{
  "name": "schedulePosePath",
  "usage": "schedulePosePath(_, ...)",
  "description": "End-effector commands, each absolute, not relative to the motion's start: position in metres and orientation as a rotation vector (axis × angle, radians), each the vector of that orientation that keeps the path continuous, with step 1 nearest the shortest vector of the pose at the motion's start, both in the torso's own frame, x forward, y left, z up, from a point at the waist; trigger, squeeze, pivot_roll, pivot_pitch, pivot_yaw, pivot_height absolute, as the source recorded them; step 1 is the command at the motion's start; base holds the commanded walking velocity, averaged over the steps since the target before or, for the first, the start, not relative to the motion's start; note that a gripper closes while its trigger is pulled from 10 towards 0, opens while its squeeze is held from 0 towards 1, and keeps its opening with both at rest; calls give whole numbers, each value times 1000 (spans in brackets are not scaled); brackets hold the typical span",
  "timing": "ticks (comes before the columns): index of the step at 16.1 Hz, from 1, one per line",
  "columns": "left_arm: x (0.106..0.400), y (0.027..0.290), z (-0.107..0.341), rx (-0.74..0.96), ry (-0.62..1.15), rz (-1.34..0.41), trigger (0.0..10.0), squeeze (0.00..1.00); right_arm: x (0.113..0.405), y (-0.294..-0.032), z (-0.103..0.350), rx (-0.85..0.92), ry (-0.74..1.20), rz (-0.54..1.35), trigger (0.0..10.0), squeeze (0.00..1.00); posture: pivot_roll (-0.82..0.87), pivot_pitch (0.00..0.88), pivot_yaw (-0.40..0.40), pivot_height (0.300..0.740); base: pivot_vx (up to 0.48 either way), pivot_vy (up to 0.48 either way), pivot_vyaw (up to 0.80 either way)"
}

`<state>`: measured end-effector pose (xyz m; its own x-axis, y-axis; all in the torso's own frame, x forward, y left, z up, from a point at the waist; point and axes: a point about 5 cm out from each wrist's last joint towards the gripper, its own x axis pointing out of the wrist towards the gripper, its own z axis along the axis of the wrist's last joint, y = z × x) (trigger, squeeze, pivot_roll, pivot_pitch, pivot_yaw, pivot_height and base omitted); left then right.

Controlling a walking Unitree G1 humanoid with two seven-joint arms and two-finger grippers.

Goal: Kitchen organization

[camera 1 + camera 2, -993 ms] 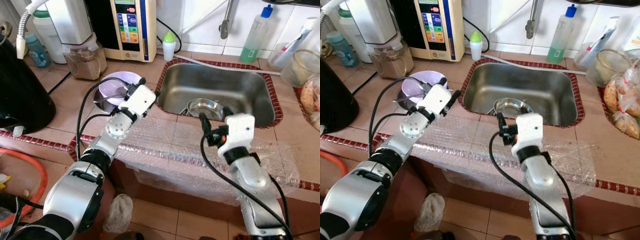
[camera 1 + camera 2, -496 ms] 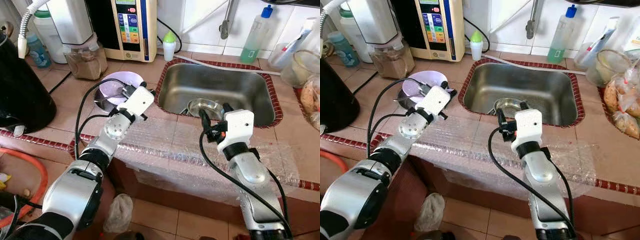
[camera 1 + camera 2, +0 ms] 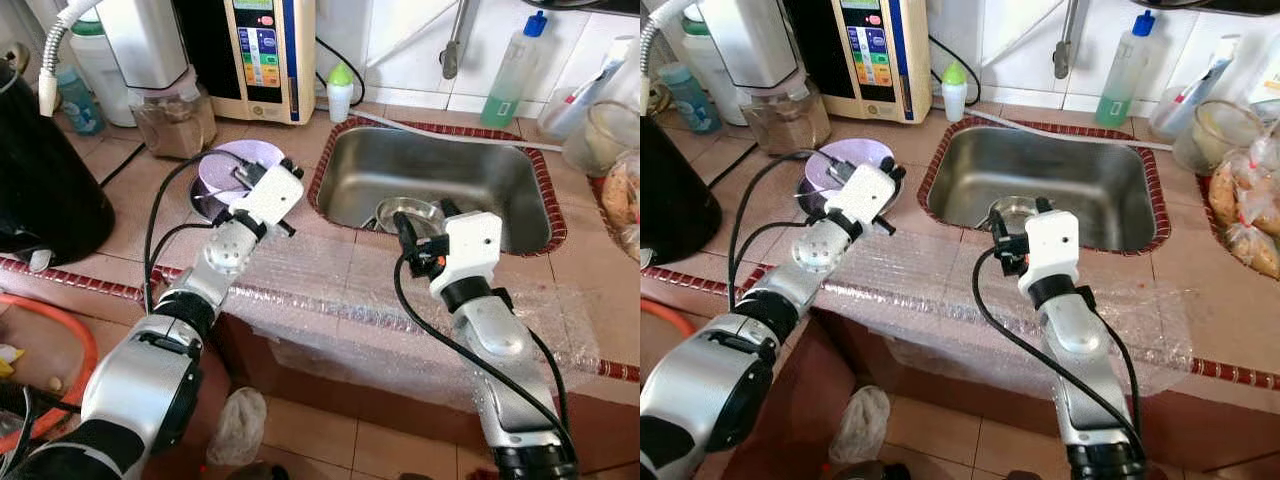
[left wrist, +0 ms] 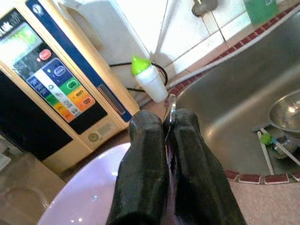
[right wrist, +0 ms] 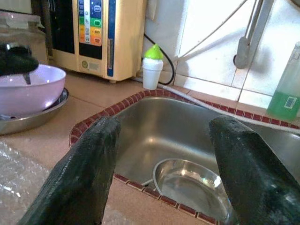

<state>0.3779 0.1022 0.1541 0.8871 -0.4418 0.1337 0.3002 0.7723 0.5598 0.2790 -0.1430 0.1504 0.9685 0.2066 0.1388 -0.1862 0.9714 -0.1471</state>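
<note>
A lilac bowl (image 3: 222, 163) rests on a steel plate (image 3: 808, 196) on the tiled counter left of the sink (image 3: 480, 170). My left gripper (image 3: 252, 174) hovers over the bowl's near rim, shut on a thin metal utensil (image 4: 171, 111) pinched between its fingers. In the right wrist view that utensil (image 5: 28, 78) hangs down into the bowl. A steel bowl (image 3: 406, 213) lies in the sink near its front wall. Over the sink's front edge my right gripper (image 3: 425, 220) is open, with its fingers (image 5: 89, 164) spread wide and nothing between them.
Bubble wrap (image 3: 340, 285) covers the counter's front edge. Along the back stand a water ioniser (image 3: 265, 55), a small green-capped bottle (image 3: 340, 90), a blender jar (image 3: 170, 120) and a green soap bottle (image 3: 508, 70). A black appliance (image 3: 40, 180) sits at the left, a glass jar (image 3: 600, 130) at the right.
My left gripper has turned and shifted a little back over the lilac bowl, still pinching the utensil. My right gripper has edged forward toward the sink.
</note>
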Motion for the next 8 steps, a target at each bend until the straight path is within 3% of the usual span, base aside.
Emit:
schedulePosePath(1, 379, 103, 158, 555, -275, -406, 0, 0, 282, -141, 154, -134, -172, 201, 10000, 0, -155, 0, 71, 740, 0, 0, 0)
schedulePosePath(4, 379, 102, 161, 552, -299, -406, 0, 0, 283, -142, 154, -134, -176, 201, 10000, 0, -156, 0, 70, 740, 0, 0, 0)
schedulePosePath(8, 374, 96, 193, 623, -544, -387, 0, 0, 286, -138, 154, -120, -186, 211, 10000, 0, -137, 0, 59, 740, 0, 0, 0)
